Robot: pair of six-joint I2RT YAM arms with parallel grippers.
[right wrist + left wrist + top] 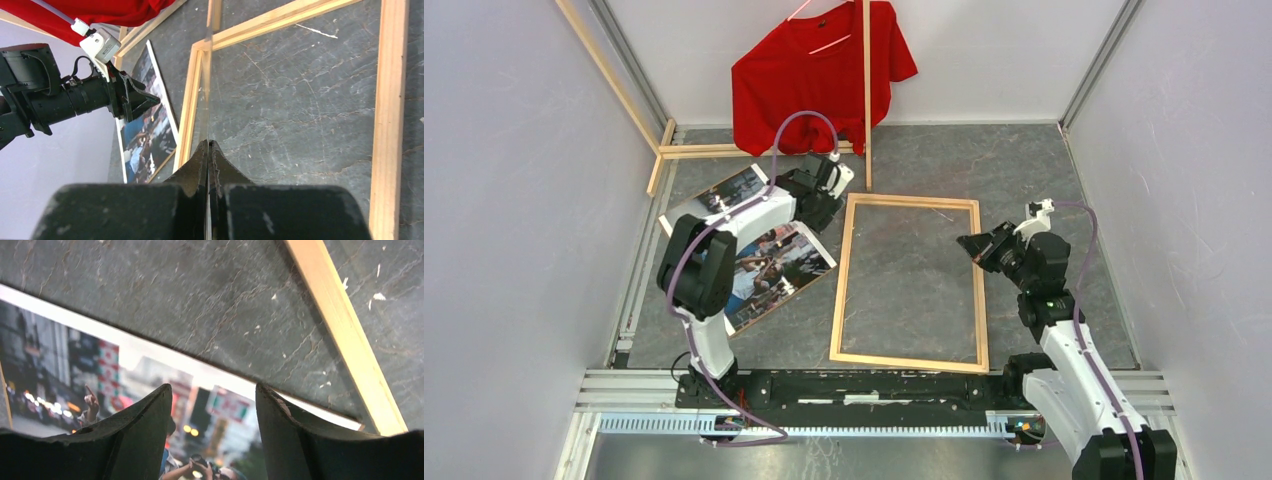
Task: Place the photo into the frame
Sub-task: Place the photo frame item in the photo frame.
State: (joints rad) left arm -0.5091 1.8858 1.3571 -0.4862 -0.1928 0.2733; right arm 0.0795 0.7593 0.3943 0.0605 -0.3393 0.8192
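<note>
Grey slate table (1024, 170): photo (774, 265) beside frame (840, 290).

Red T-shirt (819, 75) hung at the back, loose wood slats (714, 151), grey tabletop (1024, 170)

Photo (784, 262): glossy colour street-scene print with people, white border. Lies flat, face up and skewed, partly under the left claw (212, 390). Frame (841, 285): thin light-wood rectangle lying flat, just right of that claw, its right strip beside the right claw (971, 243).
</note>
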